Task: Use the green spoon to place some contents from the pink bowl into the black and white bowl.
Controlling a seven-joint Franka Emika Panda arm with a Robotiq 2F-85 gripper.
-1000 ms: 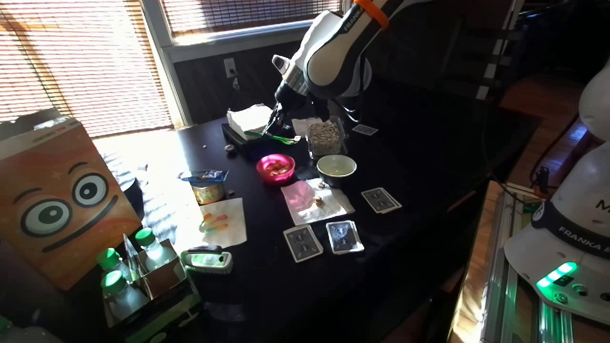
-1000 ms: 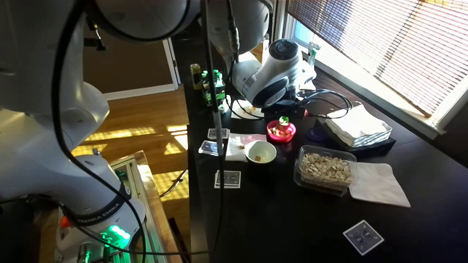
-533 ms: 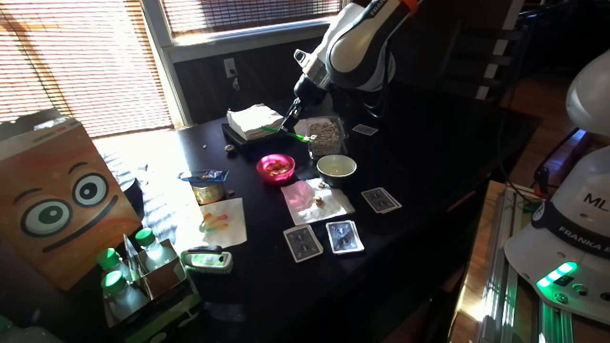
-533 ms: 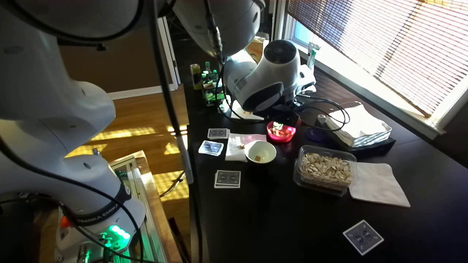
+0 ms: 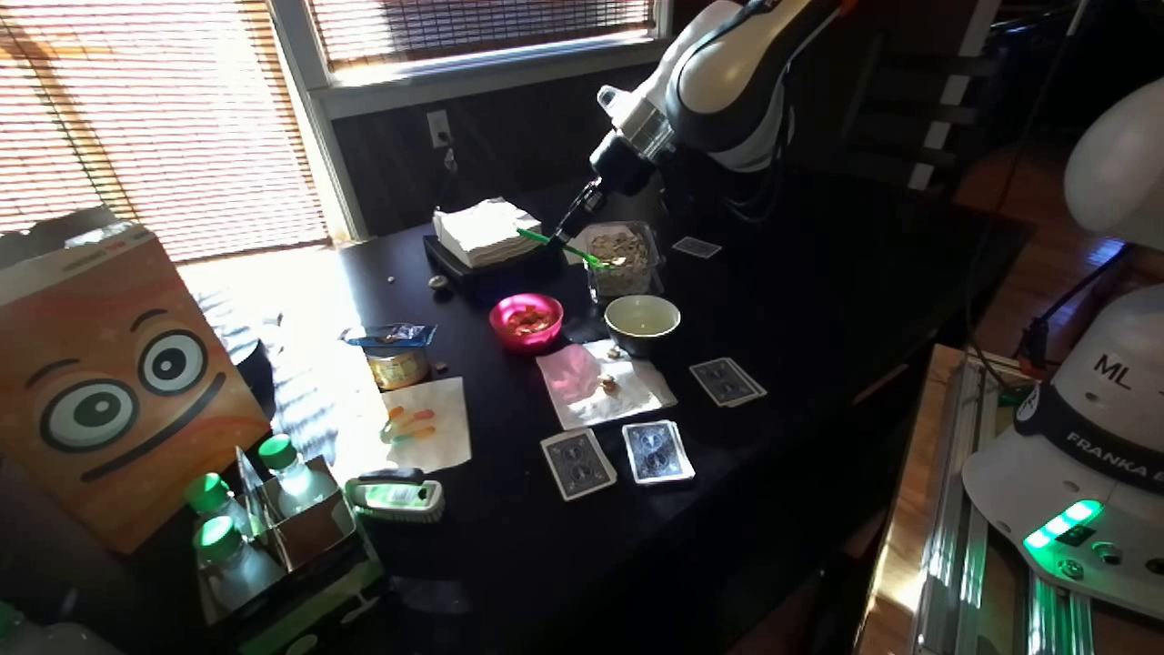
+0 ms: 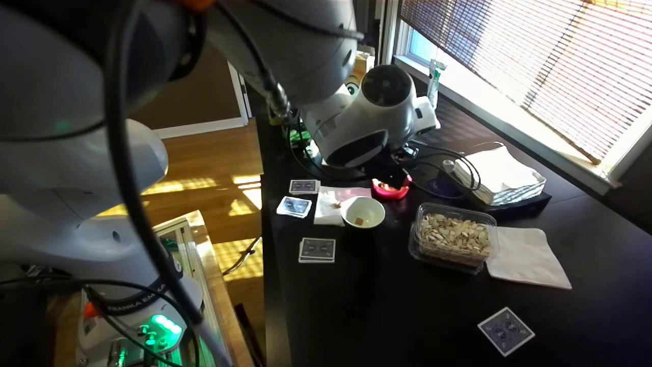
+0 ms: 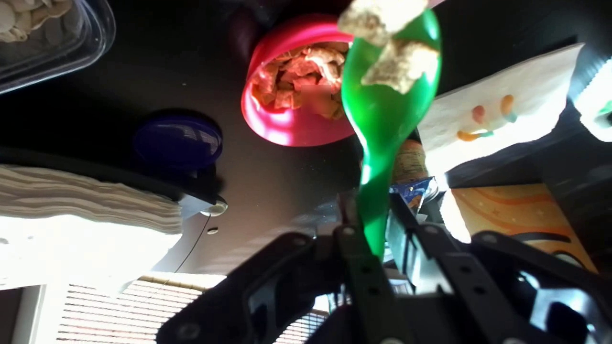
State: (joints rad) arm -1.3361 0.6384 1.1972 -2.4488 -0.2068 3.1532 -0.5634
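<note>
My gripper is shut on the handle of the green spoon, holding it above the table. Pale brown chunks lie in the spoon's scoop. The pink bowl, with reddish-brown pieces inside, stands below; in the wrist view the scoop overlaps the right side of the pink bowl. Beside it sits the black and white bowl, dark outside and pale inside, with a small brown piece at its bottom in an exterior view. There the arm and gripper hide the spoon and part of the pink bowl.
A clear tub of pale flakes stands near both bowls. Napkins are stacked on a dark holder. A blue lid, playing cards, a tin and a bottle carrier also occupy the table.
Gripper and spoon have moved right in an exterior view, from beside the napkin stack to in front of the flake tub in the picture. Chunks stay in the scoop; bowls have not moved.
</note>
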